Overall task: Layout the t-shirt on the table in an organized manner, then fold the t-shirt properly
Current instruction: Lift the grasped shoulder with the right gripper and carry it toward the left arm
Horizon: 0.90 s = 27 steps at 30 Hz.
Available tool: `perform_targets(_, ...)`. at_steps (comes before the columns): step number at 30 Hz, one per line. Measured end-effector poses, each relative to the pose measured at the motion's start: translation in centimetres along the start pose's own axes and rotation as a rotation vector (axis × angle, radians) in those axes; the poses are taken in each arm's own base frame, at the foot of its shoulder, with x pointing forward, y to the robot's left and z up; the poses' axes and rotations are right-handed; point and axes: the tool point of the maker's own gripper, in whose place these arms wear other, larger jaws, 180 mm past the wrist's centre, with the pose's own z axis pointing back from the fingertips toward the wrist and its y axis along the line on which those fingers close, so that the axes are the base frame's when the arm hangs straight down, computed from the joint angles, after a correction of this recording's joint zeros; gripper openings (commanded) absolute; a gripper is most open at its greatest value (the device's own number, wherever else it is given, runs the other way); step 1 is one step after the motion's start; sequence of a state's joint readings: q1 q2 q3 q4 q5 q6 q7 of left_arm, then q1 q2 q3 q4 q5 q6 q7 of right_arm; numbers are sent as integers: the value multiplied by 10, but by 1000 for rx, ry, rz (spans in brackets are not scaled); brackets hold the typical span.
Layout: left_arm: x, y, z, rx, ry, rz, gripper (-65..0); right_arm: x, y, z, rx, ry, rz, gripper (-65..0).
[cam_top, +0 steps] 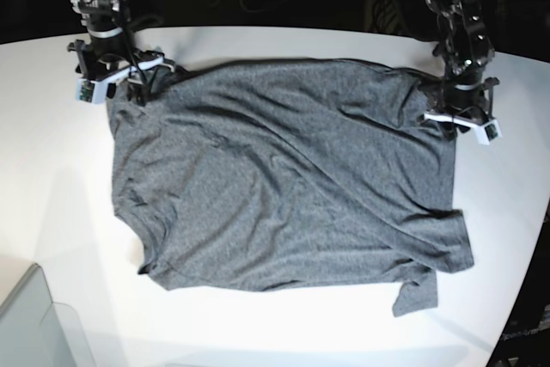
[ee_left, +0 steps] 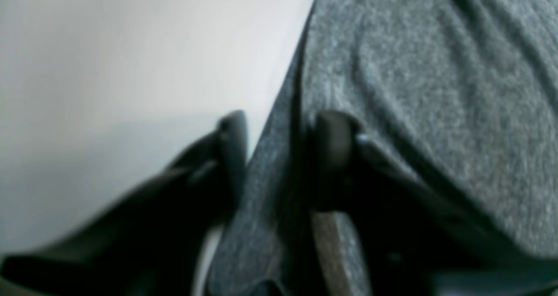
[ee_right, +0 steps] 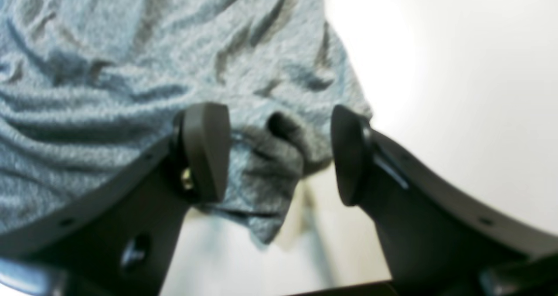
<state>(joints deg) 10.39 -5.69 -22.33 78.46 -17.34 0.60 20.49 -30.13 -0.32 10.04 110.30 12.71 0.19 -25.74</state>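
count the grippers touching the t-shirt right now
1 at most: the left gripper is closing on the t-shirt hem at one corner; the right gripper hovers above the other hem corner, jaws open.

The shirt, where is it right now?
In the base view the shirt lies spread across the middle of the white table, with a claw at each far corner and a grey bin near-left.

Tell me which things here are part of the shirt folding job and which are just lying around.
Part of the job:
- t-shirt, spread out
- table under it
- left gripper, closing on the shirt's edge
- right gripper, jaws apart above a bunched corner

Just lying about:
- translucent bin at the near corner
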Motion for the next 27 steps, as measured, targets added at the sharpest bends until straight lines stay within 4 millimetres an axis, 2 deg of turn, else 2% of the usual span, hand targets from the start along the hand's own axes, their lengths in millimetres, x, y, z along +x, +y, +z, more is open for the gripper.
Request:
perform_targets(1,-1,-8,-1,-18,4,-8,-650,-1,0,0,-1,2,1,-276)
perform_targets(4,-5,-31,4,-80,40,-5,-632,-6,-2,3,-4,15,1,-276)
perform_targets(8,-8,-49,27,-143,95,48,-648,-12,8,6,26,28,14,-277)
perform_targets(10,12,-62,35,-190,49,90,-648,-15,21,10,65,37,22,-277)
perform_targets(11,31,-70,38,-218,1,107,-648,-17,30,13,103,40,36,-279)
perform_targets(13,82,-91,41,-281,-124,138,-648,-22,50,21,203,49,84,-287)
perform_targets(15,114,-113,45,-348,-187,146,-648,-26,62,27,262,54,102,-310)
perform_targets(19,138,-148,52,-459,-155,177,-648,-42,84,39,368,95,149,-347)
perform_targets(23,185,-178,59,-536,-256,240,-648,-52,111,48,461,117,172,-348)
perform_targets(27,187,-191,61,-567,-243,265,-648,-58,139,56,562,127,212,-348)
